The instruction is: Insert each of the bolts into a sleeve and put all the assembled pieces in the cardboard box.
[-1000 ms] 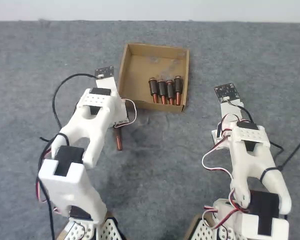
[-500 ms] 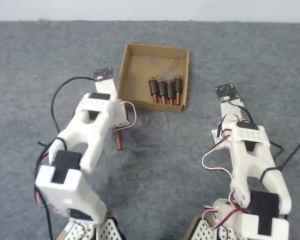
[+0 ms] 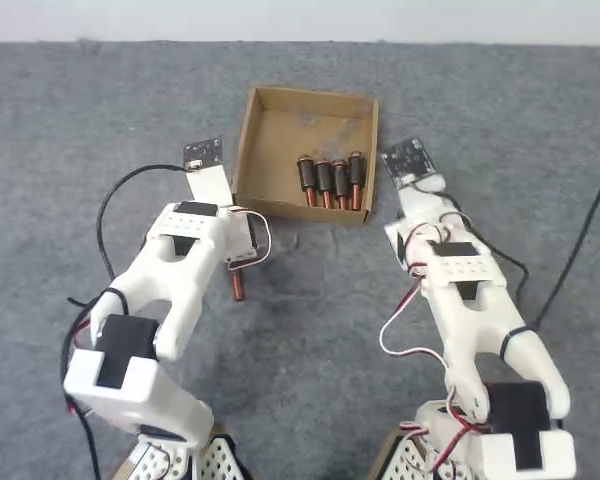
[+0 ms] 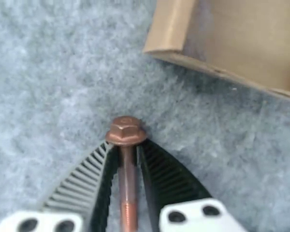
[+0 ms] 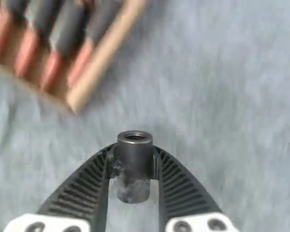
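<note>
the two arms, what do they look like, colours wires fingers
Both the left arm and right arm are blocky white plastic with black servo blocks at the joints. Thin red and white wires loop along them; a black cable trails from each. Each wrist carries a small circuit board. The fingers are dark grey, triangular and ribbed.

a white left arm (image 3: 180, 270) and right arm (image 3: 465, 300) lie over a grey bench (image 3: 70, 120). near their tips, an open cardboard box (image 3: 246, 150) holds four assembled pieces (image 3: 331, 181) side by side. a copper bolt (image 3: 237, 286) pokes out beneath the left arm.
</note>
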`<state>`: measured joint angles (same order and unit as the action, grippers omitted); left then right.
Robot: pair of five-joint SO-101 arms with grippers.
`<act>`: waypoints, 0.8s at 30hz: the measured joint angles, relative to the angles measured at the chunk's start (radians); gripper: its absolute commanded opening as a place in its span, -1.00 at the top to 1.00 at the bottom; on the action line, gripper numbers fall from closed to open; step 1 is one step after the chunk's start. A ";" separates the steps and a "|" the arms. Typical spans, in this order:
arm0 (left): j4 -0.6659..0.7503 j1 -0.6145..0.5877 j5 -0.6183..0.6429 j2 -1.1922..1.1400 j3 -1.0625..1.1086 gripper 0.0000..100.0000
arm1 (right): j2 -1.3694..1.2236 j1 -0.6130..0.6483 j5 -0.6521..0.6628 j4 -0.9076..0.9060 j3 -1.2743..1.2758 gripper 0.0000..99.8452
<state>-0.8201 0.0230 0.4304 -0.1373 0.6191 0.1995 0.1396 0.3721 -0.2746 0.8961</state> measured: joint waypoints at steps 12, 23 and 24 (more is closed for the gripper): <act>0.000 0.000 0.000 0.002 0.000 0.98 | -0.032 0.087 0.000 0.428 0.000 0.99; 0.000 0.000 0.000 0.002 0.000 0.98 | -0.388 0.123 -0.081 0.821 -0.037 0.99; 0.000 0.000 0.000 0.002 0.000 0.98 | -0.408 0.123 -0.129 0.830 -0.061 0.99</act>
<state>-0.8201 0.0230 0.4304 -0.1358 0.6191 -0.2087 0.2624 0.2432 0.5554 0.8347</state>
